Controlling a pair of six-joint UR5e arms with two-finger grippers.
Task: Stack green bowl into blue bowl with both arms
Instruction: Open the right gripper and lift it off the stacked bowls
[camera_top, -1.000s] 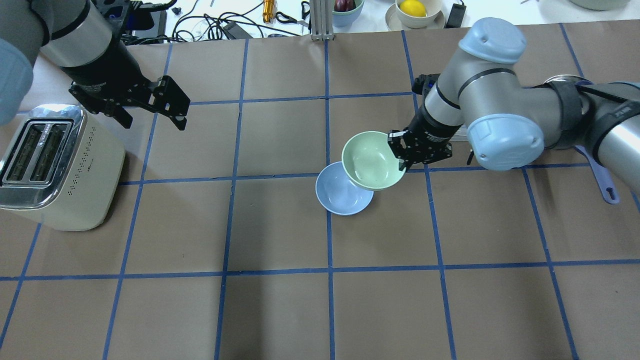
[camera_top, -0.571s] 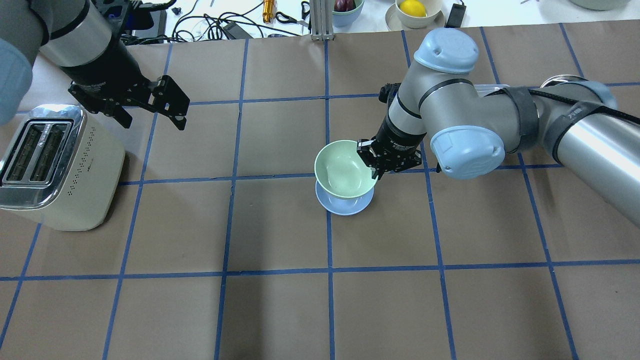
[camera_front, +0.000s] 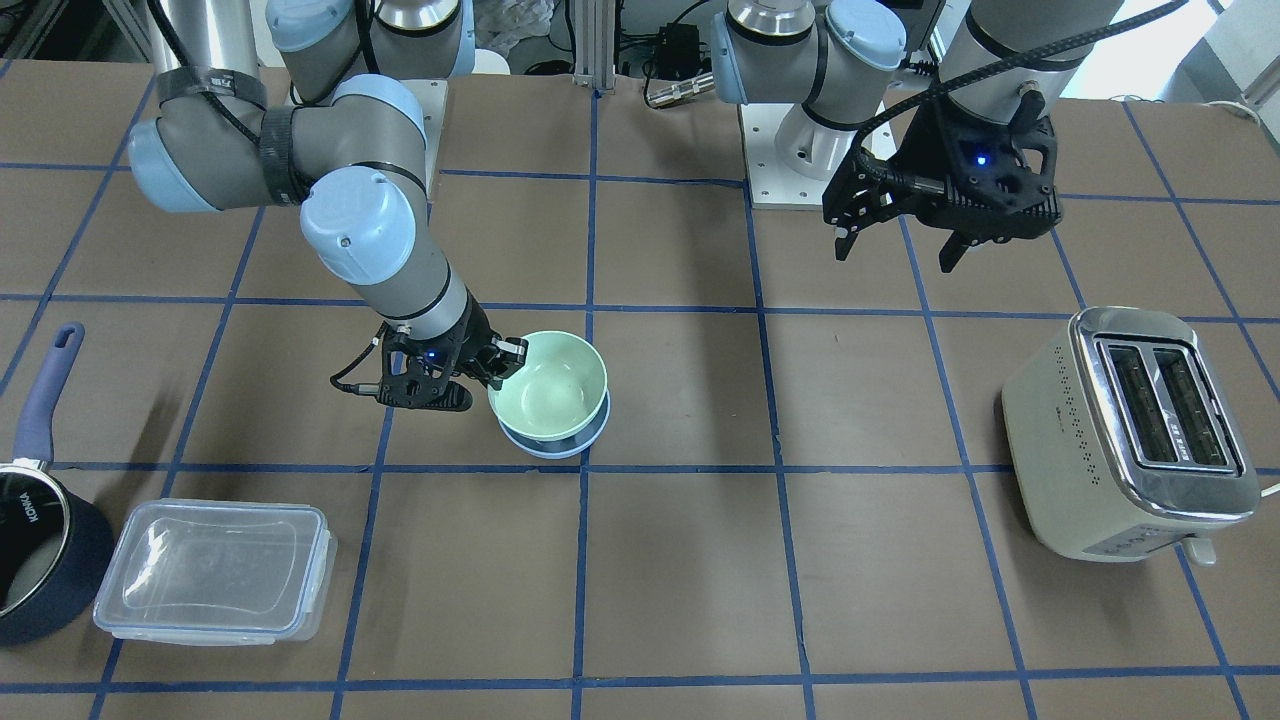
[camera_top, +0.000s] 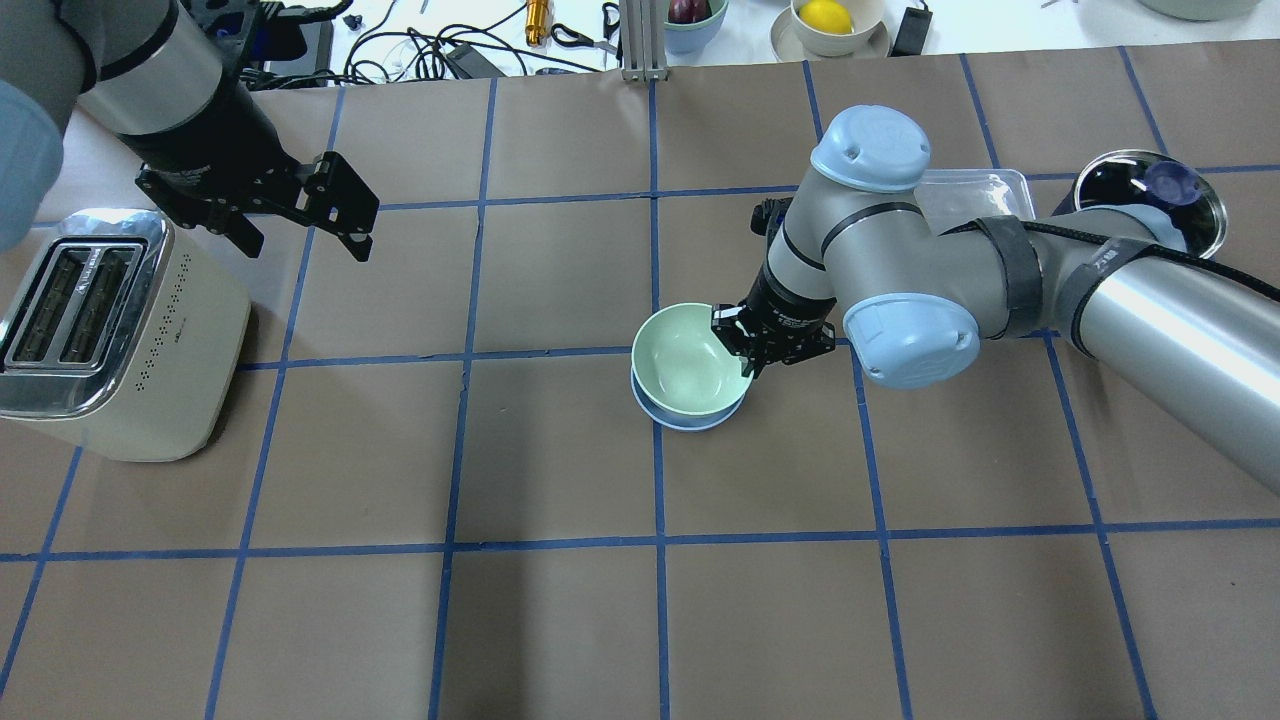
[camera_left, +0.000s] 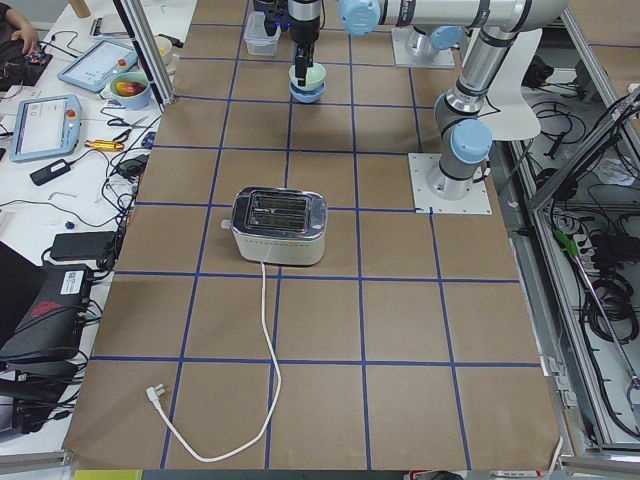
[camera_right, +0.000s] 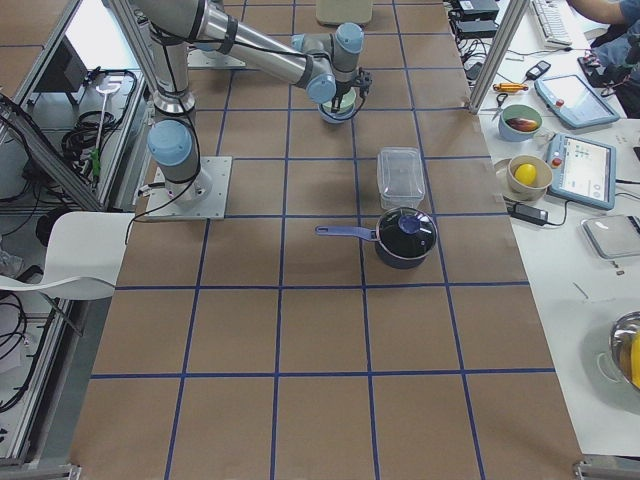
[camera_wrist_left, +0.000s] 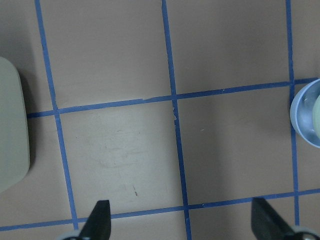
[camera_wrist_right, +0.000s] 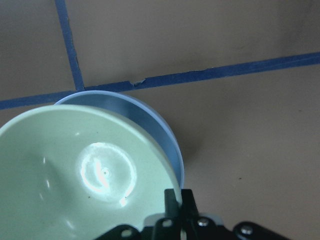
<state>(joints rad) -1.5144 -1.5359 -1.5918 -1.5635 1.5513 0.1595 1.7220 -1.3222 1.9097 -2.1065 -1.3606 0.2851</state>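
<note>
The green bowl (camera_top: 685, 362) is held at the top of the blue bowl (camera_top: 690, 421) near the table's middle, slightly tilted. Only the blue bowl's rim shows around it. My right gripper (camera_top: 748, 355) is shut on the green bowl's right rim. In the front view the green bowl (camera_front: 548, 385) is at the top of the blue bowl (camera_front: 555, 447) with the right gripper (camera_front: 505, 360) at its edge. The right wrist view shows the green bowl (camera_wrist_right: 85, 170) over the blue rim (camera_wrist_right: 145, 112). My left gripper (camera_top: 305, 245) hangs open and empty above the table beside the toaster, far from the bowls.
A cream toaster (camera_top: 110, 330) stands at the left edge, its cord trailing off (camera_left: 265, 340). A clear lidded container (camera_front: 215, 570) and a dark navy saucepan (camera_front: 40, 540) stand on the right arm's side. Clutter lies beyond the far edge.
My right arm has carried the green bowl left and down from beside the blue bowl onto it. The left arm has not moved.
</note>
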